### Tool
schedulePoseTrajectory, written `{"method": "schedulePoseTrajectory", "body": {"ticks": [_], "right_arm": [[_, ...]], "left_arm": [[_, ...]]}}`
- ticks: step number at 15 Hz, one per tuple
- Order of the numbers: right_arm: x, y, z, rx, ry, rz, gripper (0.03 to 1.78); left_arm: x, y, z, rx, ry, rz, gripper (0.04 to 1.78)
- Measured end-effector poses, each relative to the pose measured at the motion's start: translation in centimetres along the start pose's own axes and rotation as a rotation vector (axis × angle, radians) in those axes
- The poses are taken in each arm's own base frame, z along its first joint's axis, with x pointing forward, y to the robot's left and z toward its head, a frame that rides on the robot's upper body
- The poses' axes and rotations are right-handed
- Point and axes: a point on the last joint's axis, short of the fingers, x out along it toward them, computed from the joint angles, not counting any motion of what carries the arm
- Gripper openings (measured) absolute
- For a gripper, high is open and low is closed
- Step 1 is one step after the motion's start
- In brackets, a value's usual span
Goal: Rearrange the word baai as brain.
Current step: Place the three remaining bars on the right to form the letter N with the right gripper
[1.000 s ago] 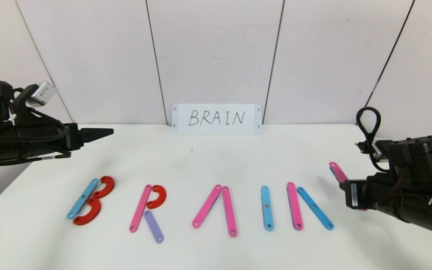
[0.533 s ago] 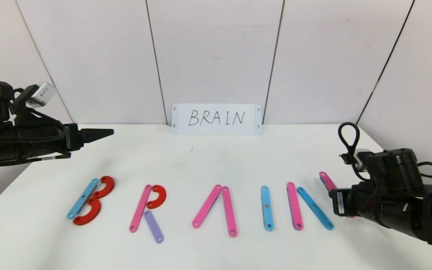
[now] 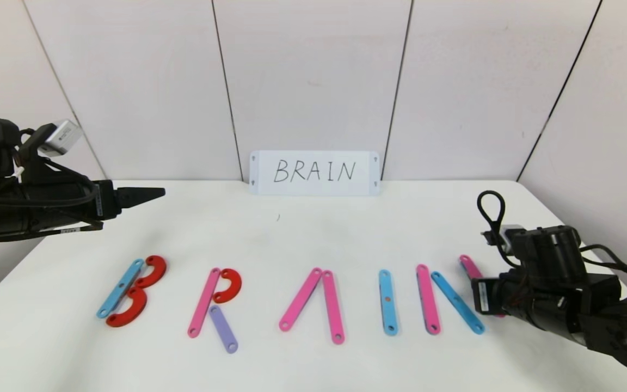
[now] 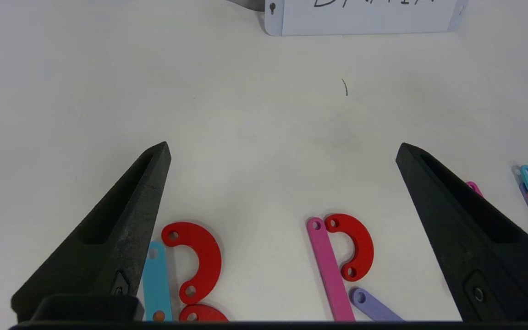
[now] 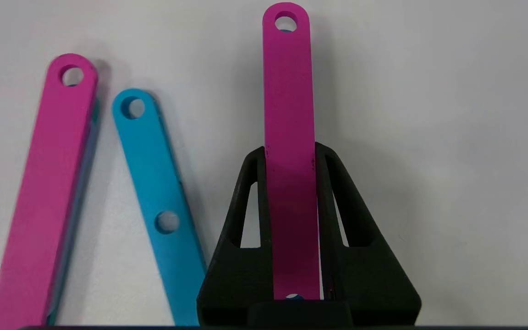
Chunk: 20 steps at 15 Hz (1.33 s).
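The word lies across the white table (image 3: 313,234) in flat holed pieces. A blue strip (image 3: 120,288) and two red curves (image 3: 150,272) form the B. A pink strip (image 3: 203,302), a red curve (image 3: 229,286) and a purple strip (image 3: 223,328) form the R. Two pink strips (image 3: 300,299) make the A, and one blue strip (image 3: 387,301) the I. At the right lie a pink strip (image 3: 427,298) and a slanted blue strip (image 3: 456,302). Just right of them, my right gripper (image 5: 289,153) is shut on another pink strip (image 5: 287,91), low over the table. My left gripper (image 3: 150,192) hangs open behind the B.
A white card (image 3: 314,172) with handwritten BRAIN leans against the back wall. The table's right edge runs close behind my right arm (image 3: 558,294). Bare table lies between the card and the letters.
My right gripper has carried the pink strip down and leftward, closer to the slanted blue strip. The left arm and the other pieces have not moved.
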Motion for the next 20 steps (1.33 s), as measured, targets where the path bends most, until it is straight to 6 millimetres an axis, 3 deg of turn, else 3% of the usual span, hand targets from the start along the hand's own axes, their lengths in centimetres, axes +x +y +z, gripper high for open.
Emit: {"method": "schedulePoseTrajectory", "body": {"ticks": [5,20], "right_arm": [[0.2,-0.5,0.2,0.009,-0.002,-0.015,0.3],[0.1,0.6,0.6,-0.016,-0.023,0.012,0.3]], "left_arm": [[0.0,0.0,-0.1,0.0,0.002,-0.001,1.73],[0.0,0.0,0.0,0.0,0.001,0.0,1.73]]}}
